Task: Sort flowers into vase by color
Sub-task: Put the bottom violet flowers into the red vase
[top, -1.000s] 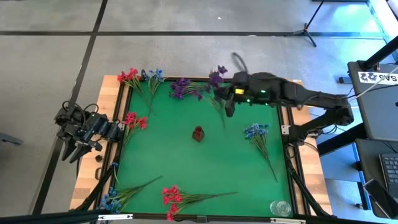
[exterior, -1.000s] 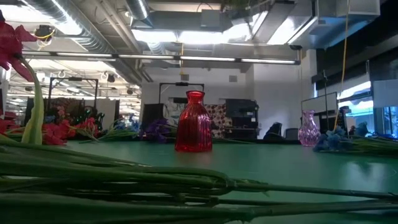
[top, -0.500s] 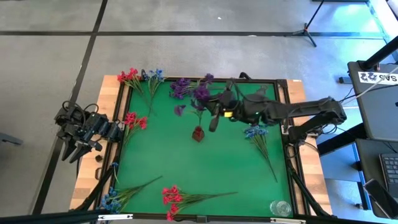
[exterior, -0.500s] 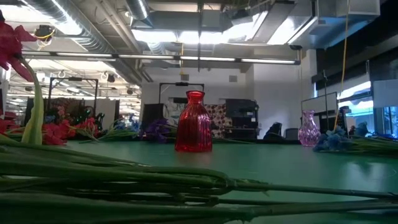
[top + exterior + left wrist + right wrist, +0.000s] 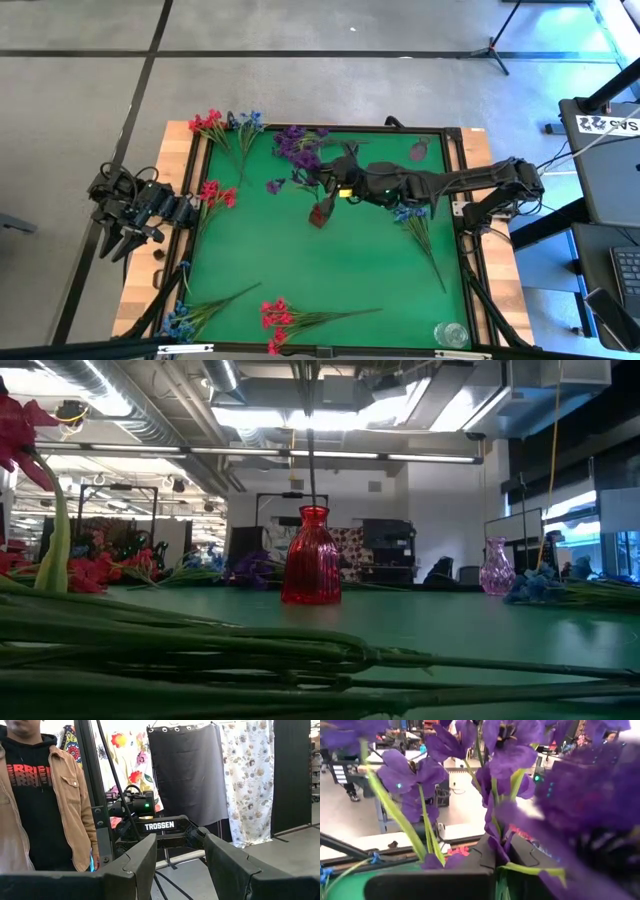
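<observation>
My right gripper is shut on a purple flower sprig over the middle of the green mat, right above the red vase. In the low view the sprig's thin stem comes straight down to the red vase's mouth; whether its end is inside I cannot tell. The purple blossoms fill the right wrist view. My left gripper waits open and empty off the table's left edge. My right gripper pinches the sprig's green stem between its two fingers, just below the blossoms. The fingers lie across the stem. The sprig is upright and lifted clear of the mat, with blossoms above the fingers and the stem hanging below toward the red vase.
A purple vase stands at the far right and a clear vase at the near right corner. Loose sprigs lie on the mat: red and blue, purple, red, blue, blue, red. A person stands beyond the left arm.
My right gripper has carried the purple sprig from the far edge toward the table's left and near side, to above the red vase. The sprig has stayed in the hold, and its stem now shows in the low view, coming down to the vase's mouth.
</observation>
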Motion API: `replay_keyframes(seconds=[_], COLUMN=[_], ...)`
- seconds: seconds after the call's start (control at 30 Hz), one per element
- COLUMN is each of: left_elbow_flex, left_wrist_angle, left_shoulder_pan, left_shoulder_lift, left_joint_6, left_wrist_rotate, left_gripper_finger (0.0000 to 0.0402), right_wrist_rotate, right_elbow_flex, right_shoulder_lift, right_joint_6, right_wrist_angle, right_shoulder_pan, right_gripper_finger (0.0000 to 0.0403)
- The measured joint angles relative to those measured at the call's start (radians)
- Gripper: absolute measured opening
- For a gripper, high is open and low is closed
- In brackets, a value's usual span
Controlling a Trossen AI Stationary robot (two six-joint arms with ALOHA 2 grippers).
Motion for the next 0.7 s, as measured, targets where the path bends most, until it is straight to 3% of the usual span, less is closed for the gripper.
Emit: replay_keyframes(seconds=[0.2, 0.53, 0.7], left_elbow_flex=[0.000, 0.000, 0.000], left_wrist_angle=[0.000, 0.000, 0.000], left_shoulder_pan=[0.000, 0.000, 0.000], left_shoulder_lift=[0.000, 0.000, 0.000], left_joint_6=[0.000, 0.000, 0.000], left_wrist_rotate=[0.000, 0.000, 0.000], left_gripper_finger=[0.0161, 0.0161, 0.0161], right_wrist_rotate=[0.000, -0.001, -0.046], right_elbow_flex=[0.000, 0.000, 0.002], right_shoulder_lift=[0.010, 0.017, 0.024], right_joint_6=[0.010, 0.155, 0.212], right_wrist_angle=[-0.027, -0.219, -0.266], right_shoulder_pan=[0.000, 0.000, 0.000], right_gripper_finger=[0.0021, 0.0045, 0.0073])
